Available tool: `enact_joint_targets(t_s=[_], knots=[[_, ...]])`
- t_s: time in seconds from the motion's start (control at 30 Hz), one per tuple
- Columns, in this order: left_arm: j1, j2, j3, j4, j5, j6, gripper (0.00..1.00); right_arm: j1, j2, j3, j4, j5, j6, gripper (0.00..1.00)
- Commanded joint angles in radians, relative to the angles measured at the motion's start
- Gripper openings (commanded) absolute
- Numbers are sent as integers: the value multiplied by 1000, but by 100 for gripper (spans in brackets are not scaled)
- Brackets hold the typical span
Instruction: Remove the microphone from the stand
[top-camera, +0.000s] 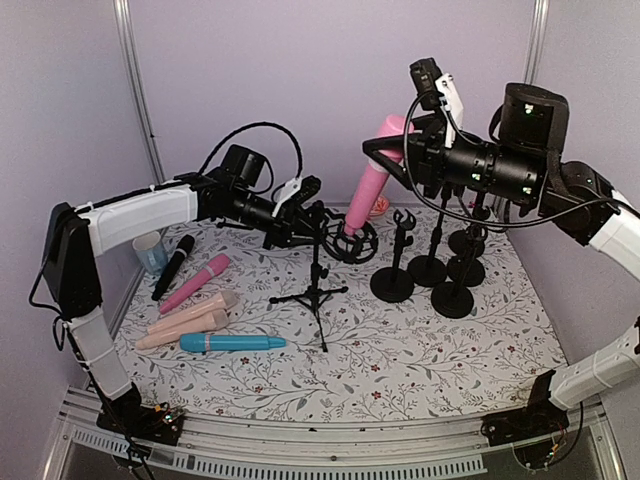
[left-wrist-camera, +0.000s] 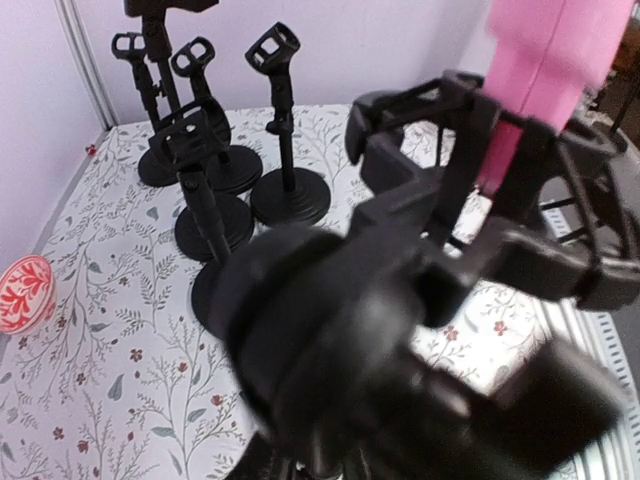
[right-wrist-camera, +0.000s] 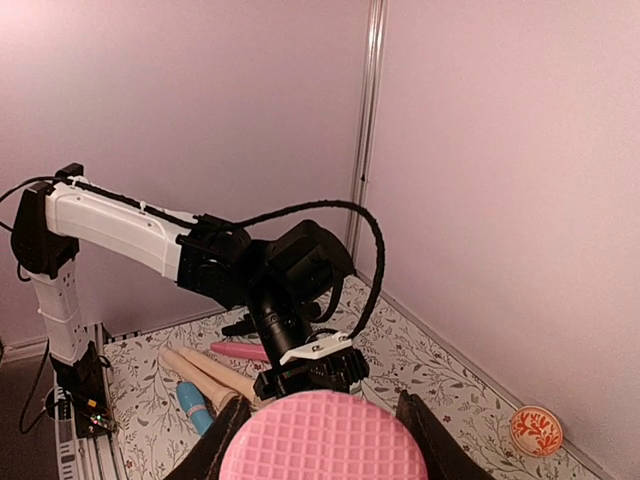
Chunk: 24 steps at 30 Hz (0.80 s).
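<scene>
- The mic (top-camera: 372, 180) is pink with a waffle-pattern head. It stands tilted, head toward 1 o'clock, and its lower end sits in the black ring mount (top-camera: 352, 243) atop the tripod stand (top-camera: 318, 285) near the middle of the table (top-camera: 400, 370).
- The right gripper (top-camera: 386, 140) has its jaws closed on the mic's head, up high. The left gripper (top-camera: 305, 212) reaches in from 9 o'clock, its jaws opening just beside the mount.
- The right wrist view looks out over the grille, with a dark finger (right-wrist-camera: 212, 450) on each side. It also takes in the whole left arm beyond, which the top view shows only from behind.
- The left wrist view is mostly blurred black hardware, with the pink shaft running through the mount at its upper right. I cannot make out the fingers there.
- At 3 o'clock from the tripod stands a cluster of round-base stands (top-camera: 430, 268), near but apart from it.
- At 9 o'clock, spare mics (top-camera: 200, 315) and a cup (top-camera: 150, 252) lie along the left wall.
- A red dish (top-camera: 378, 207) sits at the back wall, behind the mic.
- Above the mount are the mic and the right gripper. The nearest walls are the back one and the right one.
</scene>
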Motion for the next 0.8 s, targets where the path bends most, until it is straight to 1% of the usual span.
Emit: enact_joint_targets(t_s=[0.0, 0.07, 0.1, 0.17, 0.23, 0.27, 0.3, 0.43, 0.53, 0.7, 0.77], knots=[[-16, 2, -7, -55, -95, 18, 27, 6, -77, 33, 85, 20, -15, 10], [-16, -8, 4, -81, -104, 23, 38, 6, -90, 22, 102, 15, -7, 10], [-15, -14, 8, -90, -113, 25, 46, 7, -95, 19, 109, 14, -3, 10], [-14, -26, 13, -106, -137, 23, 67, 7, -99, 14, 128, 11, 5, 9], [-11, -47, 13, -120, -167, 22, 84, 6, -100, 4, 156, 4, 15, 9], [-7, -65, 11, -124, -183, 19, 95, 7, -98, -1, 170, 2, 23, 9], [-1, -81, 7, -130, -200, 18, 98, 7, -97, -5, 185, 1, 26, 9], [64, -168, 16, -187, -226, 25, 99, 6, -71, -17, 253, -2, 47, 8], [121, -230, 53, -267, -182, 34, 99, 6, -14, -6, 309, -4, 65, 7], [145, -308, 93, -346, -114, 40, 99, 6, 145, 74, 400, -66, 104, 7], [145, -313, 112, -377, -70, 29, 96, 5, 232, 127, 422, -99, 154, 6]])
